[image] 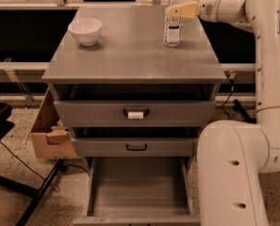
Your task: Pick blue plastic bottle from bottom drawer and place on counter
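The blue plastic bottle [172, 29], clear with a white cap, stands upright on the counter [130, 51] near its back right corner. My gripper [176, 10] reaches in from the right at the height of the bottle's neck. Its pale yellow fingers [186, 9] are open on either side of the neck and do not hold the bottle. The bottom drawer [138, 189] is pulled out and its grey inside shows nothing in it.
A white bowl [86, 30] sits on the counter's back left. The two upper drawers [135, 113] are slightly ajar. A cardboard box [52, 131] stands at the cabinet's left side. My white base [234, 173] stands right of the open drawer.
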Robot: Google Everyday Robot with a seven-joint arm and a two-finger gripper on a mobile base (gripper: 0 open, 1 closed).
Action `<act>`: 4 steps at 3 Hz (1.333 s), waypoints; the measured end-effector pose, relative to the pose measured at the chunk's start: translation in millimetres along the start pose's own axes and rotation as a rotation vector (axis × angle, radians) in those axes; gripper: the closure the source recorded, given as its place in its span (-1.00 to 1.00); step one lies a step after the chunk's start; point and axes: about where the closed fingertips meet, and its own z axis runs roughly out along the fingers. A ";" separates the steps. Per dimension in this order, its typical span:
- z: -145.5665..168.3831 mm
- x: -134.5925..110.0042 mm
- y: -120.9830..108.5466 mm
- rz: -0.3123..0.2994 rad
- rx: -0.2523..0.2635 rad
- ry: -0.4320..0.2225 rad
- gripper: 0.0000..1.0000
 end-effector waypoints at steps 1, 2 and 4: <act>-44.9 -61.5 6.0 -0.053 0.076 0.053 -1.00; -106.7 -121.5 5.9 -0.108 0.191 0.079 -1.00; -173.1 -176.9 11.5 -0.184 0.414 0.214 -1.00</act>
